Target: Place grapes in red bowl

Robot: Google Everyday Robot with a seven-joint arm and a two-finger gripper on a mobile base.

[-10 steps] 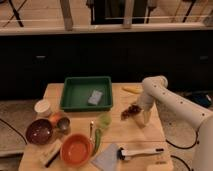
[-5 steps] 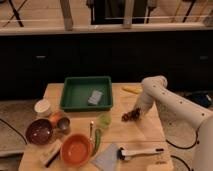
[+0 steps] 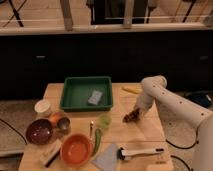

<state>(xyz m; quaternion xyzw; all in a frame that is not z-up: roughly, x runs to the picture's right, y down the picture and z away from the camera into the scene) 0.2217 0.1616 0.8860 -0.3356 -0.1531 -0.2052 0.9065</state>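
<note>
The grapes (image 3: 129, 118) are a small dark reddish lump on the wooden table (image 3: 150, 135), right of centre. My gripper (image 3: 134, 114) hangs from the white arm (image 3: 152, 92), pointing down, directly at the grapes and touching or nearly touching them. An orange-red bowl (image 3: 76, 148) stands at the table's front, left of centre, empty. A darker maroon bowl (image 3: 39, 131) stands at the left edge. Both bowls are well left of the gripper.
A green tray (image 3: 75, 95) holding a grey sponge (image 3: 95, 97) sits at the back. A yellow banana-like piece (image 3: 131, 90) lies behind the gripper. A green cup (image 3: 104, 121), a white cup (image 3: 43, 106), a small can (image 3: 63, 124), a white-handled brush (image 3: 140, 151) and a cloth (image 3: 106, 159) lie around the bowls.
The gripper end and the dark lump at it have stayed in the same place, but the gripper has closed. The bowls and other items have not moved.
</note>
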